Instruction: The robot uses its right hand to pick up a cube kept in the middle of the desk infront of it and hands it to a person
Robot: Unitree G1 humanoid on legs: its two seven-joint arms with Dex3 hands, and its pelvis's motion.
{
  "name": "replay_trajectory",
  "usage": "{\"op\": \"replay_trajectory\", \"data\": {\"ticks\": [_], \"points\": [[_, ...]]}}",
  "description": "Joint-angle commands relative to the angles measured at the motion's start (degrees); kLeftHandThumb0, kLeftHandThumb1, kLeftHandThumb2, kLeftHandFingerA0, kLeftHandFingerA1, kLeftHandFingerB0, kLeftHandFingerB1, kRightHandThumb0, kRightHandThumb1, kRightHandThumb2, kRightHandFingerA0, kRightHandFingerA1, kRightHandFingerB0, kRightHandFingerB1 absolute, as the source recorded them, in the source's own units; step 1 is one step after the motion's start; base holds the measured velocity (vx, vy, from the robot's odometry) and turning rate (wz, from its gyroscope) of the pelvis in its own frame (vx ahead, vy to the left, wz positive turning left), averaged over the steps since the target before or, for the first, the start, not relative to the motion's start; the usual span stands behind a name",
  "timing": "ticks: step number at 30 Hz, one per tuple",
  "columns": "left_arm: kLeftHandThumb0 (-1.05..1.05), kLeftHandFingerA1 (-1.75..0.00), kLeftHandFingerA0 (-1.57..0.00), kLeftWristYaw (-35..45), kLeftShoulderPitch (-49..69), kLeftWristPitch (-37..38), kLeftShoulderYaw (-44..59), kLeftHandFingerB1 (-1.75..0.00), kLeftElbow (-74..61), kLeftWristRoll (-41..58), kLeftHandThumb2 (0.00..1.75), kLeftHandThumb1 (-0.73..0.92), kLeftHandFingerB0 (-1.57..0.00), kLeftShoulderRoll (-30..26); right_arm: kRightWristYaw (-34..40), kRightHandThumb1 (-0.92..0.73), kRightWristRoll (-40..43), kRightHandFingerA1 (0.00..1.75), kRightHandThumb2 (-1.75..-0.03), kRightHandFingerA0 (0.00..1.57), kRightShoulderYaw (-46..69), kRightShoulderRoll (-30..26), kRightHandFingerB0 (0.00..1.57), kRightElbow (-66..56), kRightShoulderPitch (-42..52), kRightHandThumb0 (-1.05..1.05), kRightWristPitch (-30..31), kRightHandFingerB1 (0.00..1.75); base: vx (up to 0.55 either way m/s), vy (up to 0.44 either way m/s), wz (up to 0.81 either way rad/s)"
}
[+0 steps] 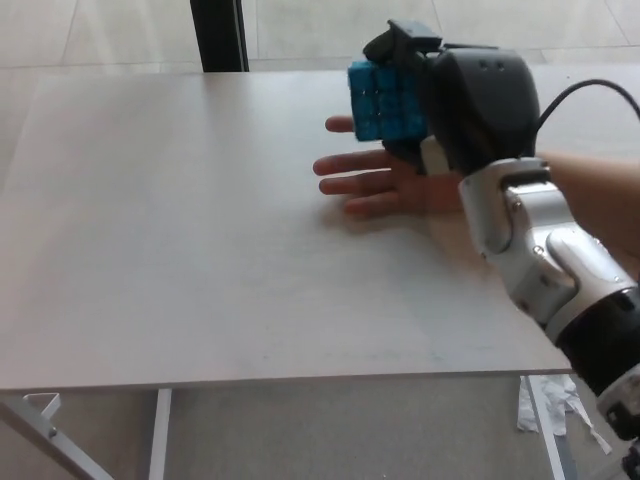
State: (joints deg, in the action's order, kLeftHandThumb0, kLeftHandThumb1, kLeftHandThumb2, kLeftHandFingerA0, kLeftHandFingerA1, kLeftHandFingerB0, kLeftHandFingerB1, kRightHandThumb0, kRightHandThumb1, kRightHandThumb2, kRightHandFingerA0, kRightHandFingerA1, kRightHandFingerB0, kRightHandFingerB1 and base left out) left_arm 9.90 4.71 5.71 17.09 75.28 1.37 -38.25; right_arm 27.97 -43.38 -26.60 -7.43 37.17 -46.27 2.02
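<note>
One cube (385,100) held above the palm (400,175)

Our right hand (470,95), at 1 o'clock, clamps its flat sides; it looks light, rigid, possibly slick, so we'd release low

right arm raised; right robot hand (470,100) fingers clenched; left unseen

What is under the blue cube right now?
Under the cube, held up by the right hand, a person's hand lies open over the desk. Its palm is covered by the robot's hand.
</note>
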Motion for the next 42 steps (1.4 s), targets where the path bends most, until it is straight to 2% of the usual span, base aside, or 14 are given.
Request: {"op": "replay_trajectory", "data": {"ticks": [1,9,20,21,23,24,25,26,30,33,34,36,37,42], "points": [[-0.71,-0.61,-0.62,-0.4,0.0,1.2,-0.1,-0.45,0.1,-0.1,0.64,0.81,-0.65,-0.4,0.5,-0.59,-1.9,1.60,-0.58,0.86,-0.6,-3.4,0.91,4.7,-3.4,-0.38,-2.0,0.66,0.00,0.000,0.00],[-0.72,-0.60,-0.61,-0.3,-0.4,1.3,-0.3,-0.46,-0.1,-0.1,0.64,0.81,-0.66,-0.3,-3.8,-0.54,-4.4,1.62,-0.61,1.02,-6.1,-6.3,0.92,12.4,-6.7,-0.42,-2.8,0.59,0.00,0.000,0.00],[-0.72,-0.57,-0.63,-0.7,-1.5,1.2,-1.6,-0.45,0.0,-0.7,0.65,0.81,-0.63,0.0,-3.8,-0.55,-4.0,1.67,-0.60,0.90,-8.7,-2.1,0.92,20.1,-8.0,-0.34,-2.7,0.66,0.00,0.000,0.00],[-0.71,-0.58,-0.64,-0.7,-1.5,1.3,-1.7,-0.46,0.0,-0.7,0.64,0.82,-0.65,0.1,-2.8,-0.56,-4.5,1.69,-0.60,0.91,-9.3,-1.6,0.88,21.0,-8.1,-0.33,-2.8,0.94,0.00,0.000,0.00],[-0.70,-0.57,-0.64,-1.1,-1.8,1.2,-1.9,-0.46,0.0,-0.8,0.64,0.81,-0.65,0.3,-1.6,-0.56,-5.2,1.69,-0.60,0.90,-10.2,-0.7,0.89,22.8,-8.2,-0.33,-2.7,0.87,0.00,0.000,0.00],[-0.72,-0.59,-0.65,-1.1,-1.8,1.3,-1.9,-0.46,0.0,-0.7,0.64,0.81,-0.66,0.4,-1.9,-0.57,-5.7,1.72,-0.59,0.89,-10.8,-0.5,0.85,23.4,-8.3,-0.31,-2.2,1.06,0.00,0.000,0.00],[-0.71,-0.58,-0.65,-1.0,-1.8,1.5,-2.1,-0.46,0.0,-0.8,0.64,0.82,-0.66,0.5,-2.6,-0.42,-6.7,1.34,-0.89,1.18,-12.1,0.0,0.88,24.6,-8.5,-0.38,-1.1,1.09,0.00,0.000,0.00],[-0.72,-0.58,-0.64,-0.8,-1.9,1.5,-2.2,-0.46,-0.1,-0.8,0.65,0.82,-0.66,0.5,-2.0,-0.55,-7.3,1.75,-0.65,0.89,-13.0,0.2,0.79,25.2,-8.7,-0.29,-0.8,1.41,0.00,0.000,0.00],[-0.71,-0.57,-0.65,-0.8,-2.2,1.0,-2.5,-0.45,-0.4,-0.7,0.64,0.81,-0.66,0.4,-1.8,-0.53,-7.5,1.75,-0.69,0.89,-14.0,0.4,0.76,26.6,-8.9,-0.27,-0.5,1.49,0.00,0.000,0.00],[-0.72,-0.57,-0.64,-0.9,-2.5,0.9,-2.5,-0.45,-0.1,-0.7,0.64,0.81,-0.65,0.4,-1.9,-0.58,-8.1,1.73,-0.64,0.88,-15.1,1.1,0.79,27.6,-9.3,-0.29,0.9,0.97,0.00,0.000,0.00],[-0.72,-0.56,-0.65,-1.1,-2.6,0.8,-2.6,-0.44,0.0,-0.7,0.64,0.81,-0.65,0.5,-2.5,-0.41,-8.3,1.33,-0.90,1.18,-15.4,1.3,0.81,27.9,-9.5,-0.34,1.5,0.92,0.00,0.000,0.00],[-0.72,-0.56,-0.65,-1.0,-2.6,0.8,-2.4,-0.45,0.1,-0.5,0.64,0.81,-0.65,0.5,-3.3,-0.43,-8.7,1.33,-0.90,1.17,-16.1,1.9,0.79,28.5,-9.9,-0.38,3.2,0.93,0.00,0.000,0.00],[-0.72,-0.56,-0.64,-1.0,-2.3,1.4,-2.5,-0.45,-0.1,-0.6,0.65,0.82,-0.64,0.6,-5.9,-0.60,-9.0,1.52,-0.63,0.78,-16.6,2.6,0.76,29.1,-10.5,-0.43,5.2,1.00,0.00,0.000,0.00],[-0.72,-0.56,-0.62,-0.7,-2.1,1.4,-2.7,-0.45,0.0,-0.7,0.65,0.83,-0.65,0.7,-4.8,-0.59,-10.2,1.29,-0.59,0.72,-17.9,3.8,0.66,29.3,-10.7,-0.50,8.6,0.61,0.00,0.000,0.00]]}}
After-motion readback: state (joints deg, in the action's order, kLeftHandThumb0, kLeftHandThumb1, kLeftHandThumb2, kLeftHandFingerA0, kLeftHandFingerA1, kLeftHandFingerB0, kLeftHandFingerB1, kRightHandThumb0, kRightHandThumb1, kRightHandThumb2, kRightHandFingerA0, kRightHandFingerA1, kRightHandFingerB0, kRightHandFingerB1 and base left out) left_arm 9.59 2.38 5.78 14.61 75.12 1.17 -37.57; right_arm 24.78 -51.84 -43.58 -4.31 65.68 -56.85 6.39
